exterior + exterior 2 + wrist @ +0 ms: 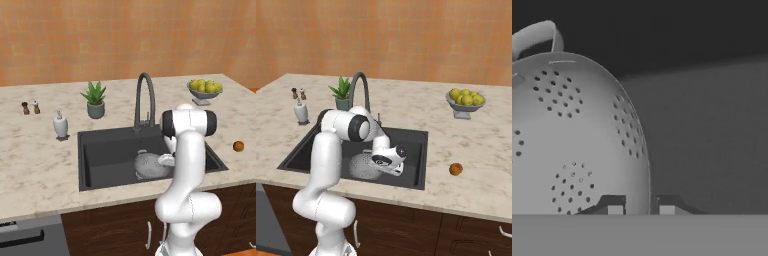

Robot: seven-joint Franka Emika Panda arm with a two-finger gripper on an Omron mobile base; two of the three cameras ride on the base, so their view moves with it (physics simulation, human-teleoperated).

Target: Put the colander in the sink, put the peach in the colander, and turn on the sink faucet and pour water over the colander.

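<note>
- Silver-grey, hole-dotted colander (148, 165) lies inside the dark sink (100, 150), below the faucet (144, 100).
- In the hand view the gripper (641, 210) straddles the colander's rim, one tip on each side; whether it clamps the rim I cannot tell.
- Orange peach (456, 169) rests on the counter (476, 165), right of the sink, well apart from the colander.

Colander (572, 140) cut off at the hand view's left edge; hand (641, 210) fingertips mostly hidden.
</note>
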